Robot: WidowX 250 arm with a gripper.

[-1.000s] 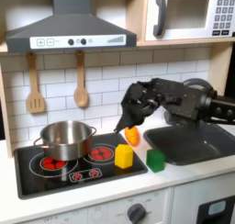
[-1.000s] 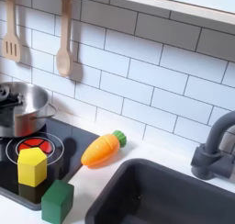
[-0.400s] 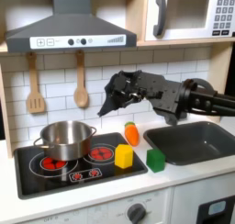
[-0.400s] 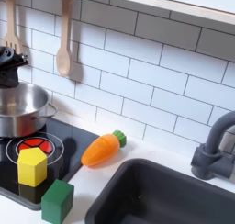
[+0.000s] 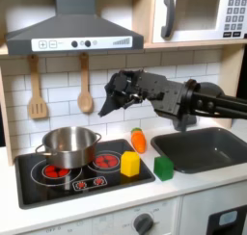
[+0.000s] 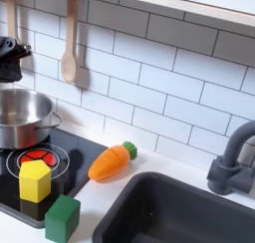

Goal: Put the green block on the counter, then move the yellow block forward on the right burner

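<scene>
Green block (image 5: 164, 168) already on table (image 5: 198, 186); yellow block (image 5: 129, 163) on stovetop. Tool (image 5: 109, 106) high, grip state unclear. Risk: descent clips pot (image 5: 68, 145).

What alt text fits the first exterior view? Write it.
A black robot arm's gripper hovers above a steel pot on a toy stovetop. A yellow block, green block and toy carrot lie beside a grey sink.

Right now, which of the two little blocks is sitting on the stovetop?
The yellow block, resting on the stove beside the red ring. The green block sits on the white counter, nearer the sink.
</scene>
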